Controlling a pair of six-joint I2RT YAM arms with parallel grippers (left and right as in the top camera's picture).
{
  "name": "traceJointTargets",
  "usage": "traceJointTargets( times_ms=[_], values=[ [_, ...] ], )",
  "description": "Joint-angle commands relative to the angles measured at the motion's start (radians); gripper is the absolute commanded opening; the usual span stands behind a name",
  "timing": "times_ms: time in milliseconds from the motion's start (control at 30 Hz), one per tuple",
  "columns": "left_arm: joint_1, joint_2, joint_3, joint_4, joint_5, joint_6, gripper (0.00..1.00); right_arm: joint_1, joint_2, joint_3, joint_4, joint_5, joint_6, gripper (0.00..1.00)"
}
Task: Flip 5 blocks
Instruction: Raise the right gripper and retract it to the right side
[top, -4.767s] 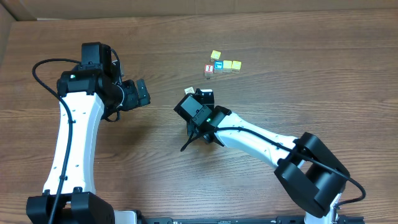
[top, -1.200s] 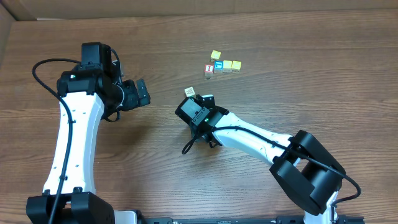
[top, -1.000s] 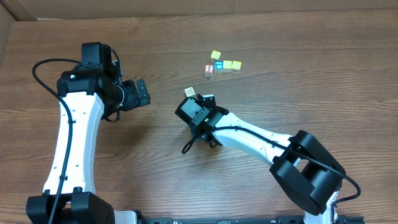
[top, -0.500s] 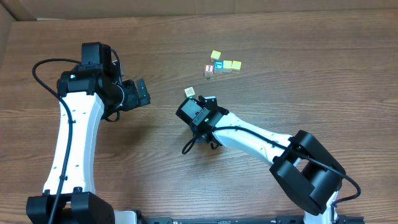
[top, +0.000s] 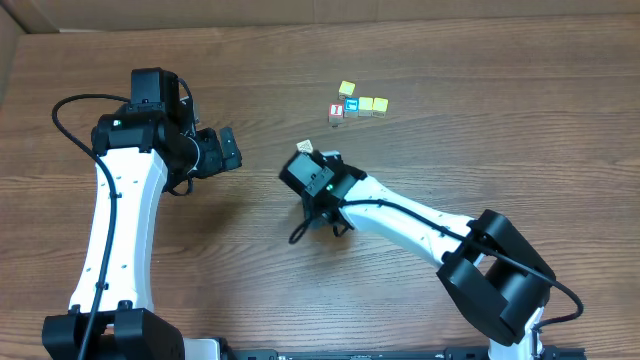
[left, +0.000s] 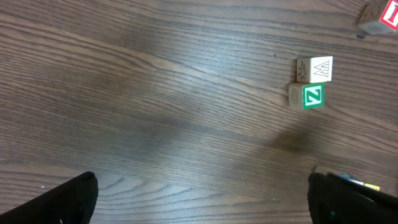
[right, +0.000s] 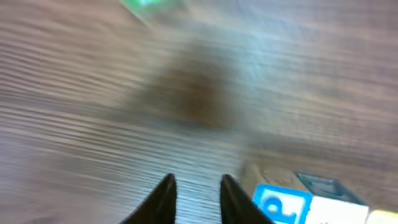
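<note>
The green Z block (left: 313, 97) and a whitish block (left: 315, 68) are found touching, side by side, near the middle of the desk (top: 480, 60). From overhead only the whitish block is seen. The spot beside it is covered by the head of the right arm (top: 400, 215), which reaches in from the near right. A group of small cubes (top: 365, 104) is set farther off, to the far right of the pair, with a red cube (top: 336, 112) at its left end.

The Z face is turned upward and can be read; faint line marks are carried on the whitish block's top. No long axis is offered by these cubes. The teal P block (right: 283, 202) is shown letter-up in the blurred right wrist view, just right of the right gripper (right: 196, 193).

That gripper's fingers are parted by a narrow gap, and nothing is held between them. The left gripper (left: 205, 199) is spread wide and holds nothing, well left of the pair.

The desk is brown wood grain, and a pale cardboard-coloured strip (top: 300, 12) is seen along its far edge.
</note>
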Motion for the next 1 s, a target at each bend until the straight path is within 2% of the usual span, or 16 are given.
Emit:
traceJointTargets(
  times_ms=[0,167,267,300,433,500,533,667,767,867,900,967],
  values=[
    [-0.006,0.01,0.022,0.004,-0.006,-0.013,1.0,-0.046,-0.032,0.164,-0.051,-0.008,-0.04,0.34],
    [-0.006,0.01,0.022,0.004,-0.006,-0.013,1.0,-0.168,-0.032,0.255,-0.131,-0.061,-0.093,0.4],
    [-0.006,0.01,0.022,0.004,-0.006,-0.013,1.0,-0.28,-0.032,0.264,-0.186,-0.064,-0.119,0.46],
    [-0.006,0.01,0.022,0.003,-0.006,-0.013,1.0,-0.322,-0.032,0.264,-0.206,-0.064,-0.124,0.5],
    [-0.006,0.01,0.022,0.004,-0.006,-0.013,1.0,-0.508,-0.032,0.264,-0.264,-0.064,-0.171,0.55],
    [-0.006,0.01,0.022,0.005,-0.006,-0.013,1.0,-0.603,-0.032,0.264,-0.285,-0.064,-0.171,0.68],
    [-0.006,0.01,0.022,0.026,-0.005,-0.014,1.0,-0.655,-0.032,0.264,-0.296,-0.063,-0.171,0.73],
    [-0.006,0.01,0.022,0.14,-0.006,-0.013,1.0,-0.822,-0.032,0.264,-0.332,-0.064,-0.171,0.77],
    [-0.007,0.01,0.022,0.199,0.002,-0.014,1.0,-0.93,-0.032,0.264,-0.344,-0.064,-0.17,0.91],
    [-0.007,0.01,0.022,0.272,0.01,-0.024,1.0,-1.008,-0.032,0.264,-0.364,-0.064,-0.17,0.96],
    [-0.007,0.01,0.022,0.274,0.029,-0.037,1.0,-1.022,-0.032,0.264,-0.37,-0.064,-0.17,1.0],
    [-0.007,0.01,0.022,0.263,0.114,-0.043,1.0,-1.054,-0.032,0.264,-0.378,-0.064,-0.17,1.0]
  ],
)
